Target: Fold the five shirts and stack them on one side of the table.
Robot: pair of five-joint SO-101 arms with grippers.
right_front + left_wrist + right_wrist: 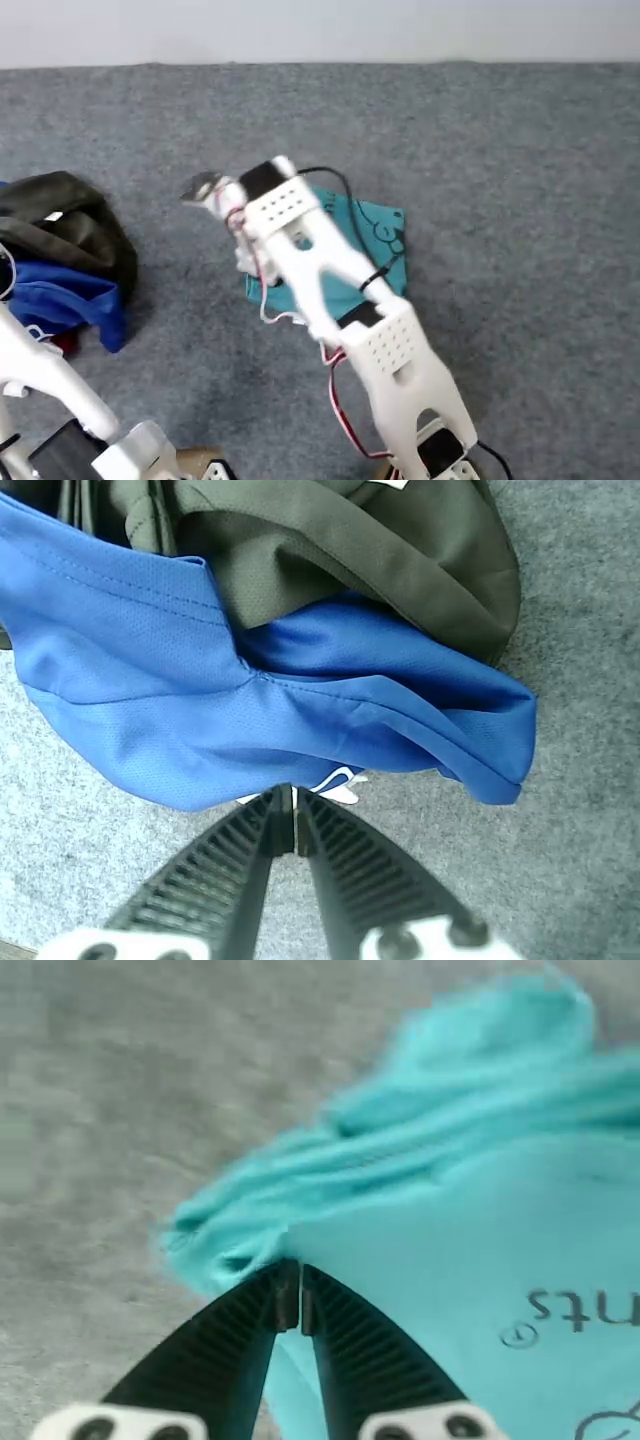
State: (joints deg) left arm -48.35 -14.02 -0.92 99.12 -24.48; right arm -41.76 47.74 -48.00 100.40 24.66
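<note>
The right claw [290,1295], tips together, sits at the bunched edge of the teal shirt [450,1230] mid-tabletop [500,150] (whether cloth is pinched cannot be told). The left claw [295,820], likewise closed, hangs beside the blue shirt [300,710] in the left pile. A clean fold likely needs that edge drawn flat, slowly.
</note>
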